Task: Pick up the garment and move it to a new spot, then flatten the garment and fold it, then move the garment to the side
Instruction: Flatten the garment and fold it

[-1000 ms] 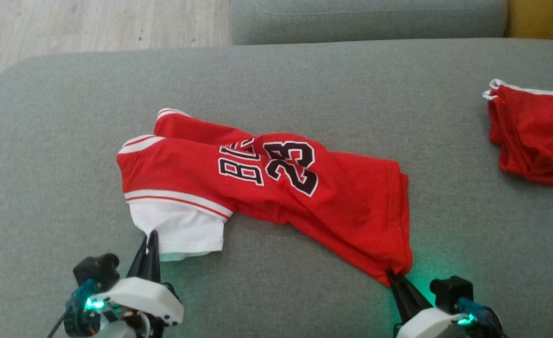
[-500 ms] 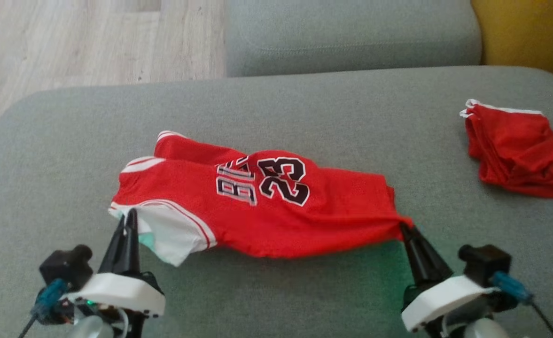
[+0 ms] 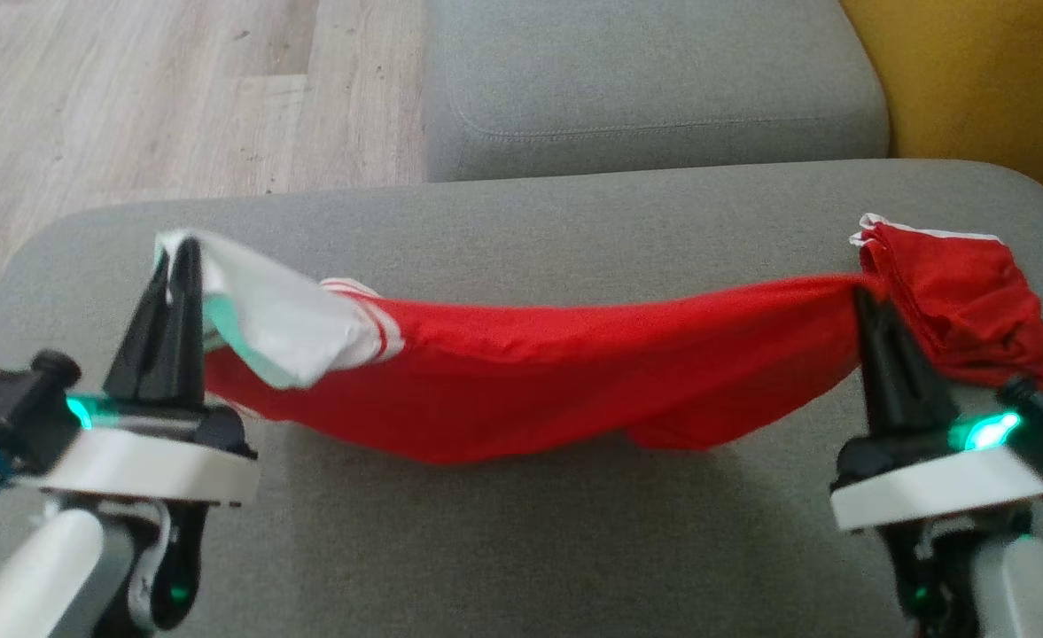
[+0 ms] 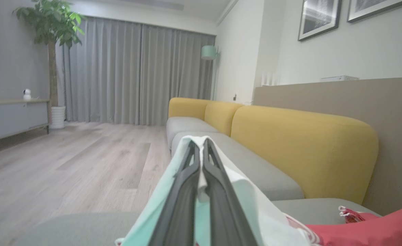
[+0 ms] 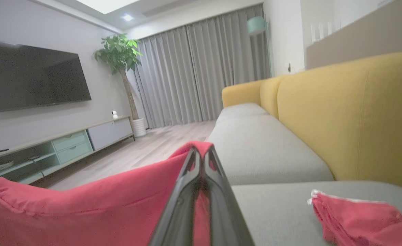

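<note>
Both grippers — left gripper (image 3: pixel 177 252), right gripper (image 3: pixel 865 297) — are clamped on the red-and-white mesh jersey (image 3: pixel 521 372); its long axis is stretched between the fingertips, sagging midway.

Pretty clearly a home living room. Long sofa (image 5: pixel 282 136) with grey seats and yellow backs, wall-mounted TV (image 5: pixel 33 80) at 9 o'clock over a low media unit (image 5: pixel 60 147), tall potted plant (image 5: pixel 122 58) by the grey floor-length curtains (image 5: pixel 201 71) around 12, framed pictures (image 4: pixel 318 17) at 2, pale wood floor (image 4: pixel 67 171).
</note>
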`<state>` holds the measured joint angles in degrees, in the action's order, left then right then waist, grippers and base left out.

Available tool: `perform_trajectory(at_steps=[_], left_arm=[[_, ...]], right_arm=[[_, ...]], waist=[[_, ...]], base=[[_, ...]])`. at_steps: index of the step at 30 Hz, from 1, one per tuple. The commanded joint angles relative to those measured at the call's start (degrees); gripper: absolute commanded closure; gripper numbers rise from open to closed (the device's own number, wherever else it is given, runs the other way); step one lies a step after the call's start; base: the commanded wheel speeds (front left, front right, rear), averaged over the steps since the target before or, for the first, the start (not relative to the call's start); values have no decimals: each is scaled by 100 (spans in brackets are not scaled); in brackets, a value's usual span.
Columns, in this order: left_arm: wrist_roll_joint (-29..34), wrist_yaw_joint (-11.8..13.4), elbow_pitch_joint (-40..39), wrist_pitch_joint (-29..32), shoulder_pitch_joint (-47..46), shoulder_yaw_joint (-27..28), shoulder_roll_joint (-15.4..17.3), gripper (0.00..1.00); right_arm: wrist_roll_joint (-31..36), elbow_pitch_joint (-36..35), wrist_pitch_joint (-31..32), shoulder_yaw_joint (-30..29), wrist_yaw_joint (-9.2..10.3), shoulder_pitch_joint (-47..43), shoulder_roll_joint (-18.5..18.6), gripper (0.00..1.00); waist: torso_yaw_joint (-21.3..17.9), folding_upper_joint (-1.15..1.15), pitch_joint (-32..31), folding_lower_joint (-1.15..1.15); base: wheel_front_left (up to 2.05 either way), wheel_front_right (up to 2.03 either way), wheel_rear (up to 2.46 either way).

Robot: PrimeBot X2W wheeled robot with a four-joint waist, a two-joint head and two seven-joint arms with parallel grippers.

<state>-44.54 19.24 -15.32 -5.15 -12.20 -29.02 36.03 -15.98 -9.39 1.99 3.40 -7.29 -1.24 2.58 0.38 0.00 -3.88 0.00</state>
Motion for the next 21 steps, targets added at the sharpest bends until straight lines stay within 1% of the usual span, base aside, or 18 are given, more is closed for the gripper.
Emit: perform_trajectory(at_steps=[1, 6, 12, 13, 16, 19, 21], left_arm=[[104, 58, -327, 68, -484, 365, 291, 100], [308, 86, -918, 396, -946, 460, 615, 100], [503, -114, -1354, 1026, -1964, 546, 1002, 100], [503, -114, -1354, 1026, -1964, 546, 1002, 100], [491, -278, -1273, 1338, -2529, 548, 1066, 100], [396, -465, -932, 1622, -2980, 462, 1019, 100], [355, -598, -621, 1789, -3215, 355, 970, 100]], right_arm=[[45, -392, 34, 60, -20, 442, 30, 100], [99, -994, 143, -192, -20, 772, 30, 100], [280, -1558, 445, -379, -20, 1320, 30, 100], [280, -1558, 445, -379, -20, 1320, 30, 100], [330, -1669, 646, -463, -20, 1561, 30, 100], [375, -1594, 832, -532, -20, 1773, 30, 100], [364, -1404, 961, -521, -20, 1926, 30, 100]], waist=[[-7, 0, -26, 0], [-14, 0, -91, 0], [-19, 0, -145, 0], [-19, 0, -145, 0], [-25, 0, -108, 0], [-40, 0, 1, 0], [-61, 0, 114, 0]], base=[[0, 0, 0], [0, 0, 0], [0, 0, 0], [0, 0, 0], [0, 0, 0], [0, 0, 0], [0, 0, 0]])
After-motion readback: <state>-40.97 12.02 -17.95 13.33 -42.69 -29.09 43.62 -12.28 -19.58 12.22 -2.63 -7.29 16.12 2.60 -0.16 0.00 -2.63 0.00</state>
